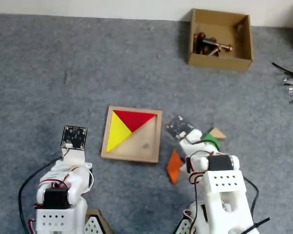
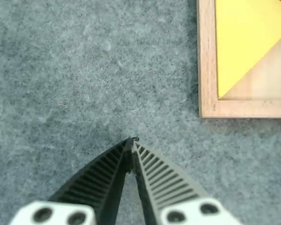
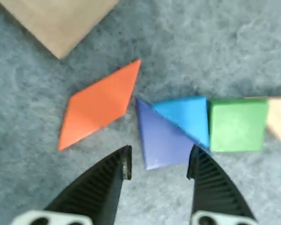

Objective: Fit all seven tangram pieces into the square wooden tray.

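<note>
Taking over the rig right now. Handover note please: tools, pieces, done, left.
Left tool: shut, empty, over the carpet near a tray corner.
Right tool: open, empty, at the purple triangle.
Done: red triangle and yellow triangle lie in the tray.
Left: five pieces loose on the carpet beside the tray: orange parallelogram, purple triangle, blue triangle, green square, tan piece.

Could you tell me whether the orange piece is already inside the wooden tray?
No, the orange piece lies on the carpet beside the wooden tray.
</note>
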Controlling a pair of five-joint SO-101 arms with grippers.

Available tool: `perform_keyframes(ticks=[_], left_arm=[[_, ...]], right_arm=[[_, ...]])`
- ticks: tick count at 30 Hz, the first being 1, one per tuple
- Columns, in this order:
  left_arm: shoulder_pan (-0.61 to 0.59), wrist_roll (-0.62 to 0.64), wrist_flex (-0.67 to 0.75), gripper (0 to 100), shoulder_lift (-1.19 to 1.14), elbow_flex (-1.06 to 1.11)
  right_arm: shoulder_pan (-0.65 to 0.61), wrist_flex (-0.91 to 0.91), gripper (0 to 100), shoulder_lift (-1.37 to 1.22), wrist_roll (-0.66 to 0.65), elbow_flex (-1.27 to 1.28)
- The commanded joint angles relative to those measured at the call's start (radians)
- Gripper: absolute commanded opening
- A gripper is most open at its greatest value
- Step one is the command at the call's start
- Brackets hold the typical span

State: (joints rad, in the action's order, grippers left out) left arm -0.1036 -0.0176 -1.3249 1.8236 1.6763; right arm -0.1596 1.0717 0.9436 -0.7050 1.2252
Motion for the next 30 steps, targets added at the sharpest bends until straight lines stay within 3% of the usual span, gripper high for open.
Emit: perform_keyframes(ticks=[1,15,30], left_arm=[[0.012,0.002,-0.003,1,0.01,0.018],[0.012,0.002,-0.003,1,0.01,0.018],[0.012,0.002,-0.003,1,0.01,0.018]], right_arm=[[0.012,-0.067,19.3,0.01,-0.018,0.004],[0.008,-0.243,19.3,-0.381,-0.018,0.013],[0.008,-0.245,18.8,-0.582,-0.017,-0.153]])
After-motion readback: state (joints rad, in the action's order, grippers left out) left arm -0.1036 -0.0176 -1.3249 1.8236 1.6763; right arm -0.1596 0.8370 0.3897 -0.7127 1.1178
